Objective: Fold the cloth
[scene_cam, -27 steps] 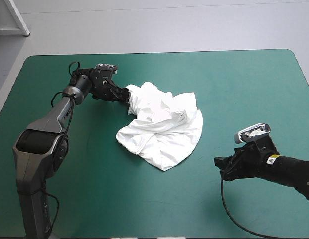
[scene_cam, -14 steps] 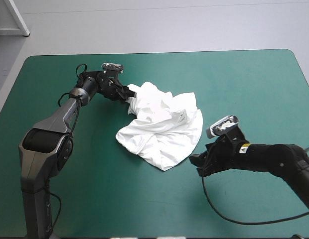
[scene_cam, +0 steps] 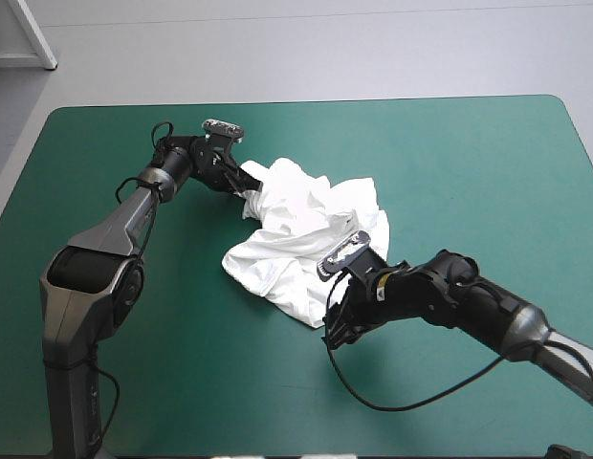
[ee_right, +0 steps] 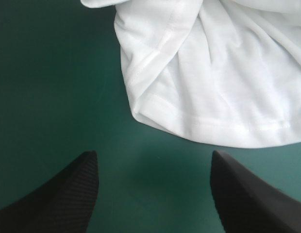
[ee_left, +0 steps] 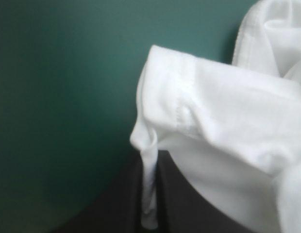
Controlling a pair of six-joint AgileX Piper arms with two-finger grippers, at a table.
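My left end effector (scene_cam: 243, 182) grips the T-shirt (scene_cam: 311, 229) upper left of centre. The right end effector (ee_right: 153, 162), spread wide, may pinch several layers at the hem.

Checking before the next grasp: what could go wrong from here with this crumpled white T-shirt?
The left gripper pinches only a thin fold at the far-left edge of the crumpled white short-sleeved T-shirt; a pull might slip it free. The right gripper stands open above the teal-green table cover, short of the near hem: shutting now would likely catch nothing. Layers overlap at that hem, so it may grab two.
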